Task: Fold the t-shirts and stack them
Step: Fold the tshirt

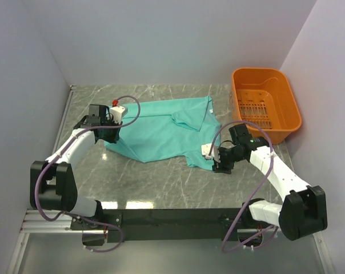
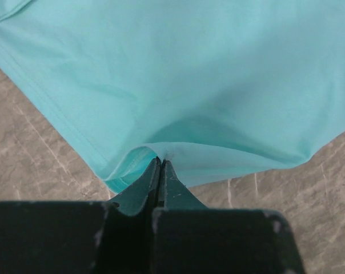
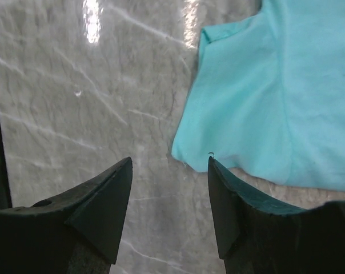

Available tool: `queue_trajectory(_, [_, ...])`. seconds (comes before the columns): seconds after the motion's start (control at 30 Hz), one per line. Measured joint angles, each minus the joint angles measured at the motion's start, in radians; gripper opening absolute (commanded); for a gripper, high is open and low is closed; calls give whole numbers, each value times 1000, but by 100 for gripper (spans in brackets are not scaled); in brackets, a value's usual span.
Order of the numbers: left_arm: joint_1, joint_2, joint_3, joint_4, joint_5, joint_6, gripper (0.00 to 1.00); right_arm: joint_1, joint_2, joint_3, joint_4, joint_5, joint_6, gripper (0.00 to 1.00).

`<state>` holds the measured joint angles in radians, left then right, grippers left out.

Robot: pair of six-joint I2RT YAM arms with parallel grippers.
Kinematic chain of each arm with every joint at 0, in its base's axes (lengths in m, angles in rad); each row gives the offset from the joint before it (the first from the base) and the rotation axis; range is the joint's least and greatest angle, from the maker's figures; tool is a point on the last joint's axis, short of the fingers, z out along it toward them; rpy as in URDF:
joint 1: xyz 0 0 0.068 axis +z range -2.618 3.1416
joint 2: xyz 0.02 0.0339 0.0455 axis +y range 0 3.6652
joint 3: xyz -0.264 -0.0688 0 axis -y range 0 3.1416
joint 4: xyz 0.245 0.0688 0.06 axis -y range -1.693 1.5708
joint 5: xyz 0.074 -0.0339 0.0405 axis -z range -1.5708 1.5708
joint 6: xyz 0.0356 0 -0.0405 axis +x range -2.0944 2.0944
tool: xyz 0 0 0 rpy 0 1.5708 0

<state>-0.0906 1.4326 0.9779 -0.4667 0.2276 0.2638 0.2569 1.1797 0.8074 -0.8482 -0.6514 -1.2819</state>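
Left jaws pinch teal t-shirt (image 1: 161,128) on table (image 1: 161,180), outside orange basket (image 1: 287,103).

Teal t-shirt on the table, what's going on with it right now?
Two robot arms are working on the teal t-shirt, which lies loosely spread on the marble-patterned table and is not neatly folded. The left gripper is shut on the shirt's edge on its left side. The right gripper is open, low at the shirt's near right corner, holding nothing. An orange plastic basket sits at the far right.
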Motion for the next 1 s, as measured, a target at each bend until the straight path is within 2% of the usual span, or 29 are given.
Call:
queue_trajectory(0.17, [-8,0,-18,7,5,-6,1,27,32,-40,21,77,-86,59])
queue_trajectory(0.67, [-11,-1,-39,19,12,-18,1,76,230,-75,201,210,-39,51])
queue_trajectory(0.87, [-11,-17,-42,22,13,-18,1,95,271,-71,236,225,0,24])
queue_trajectory(0.9, [-11,-23,-43,23,13,-18,1,96,271,-71,240,227,5,16])
queue_trajectory(1.0, [-11,-42,-43,26,13,-18,1,96,266,-71,247,237,25,10])
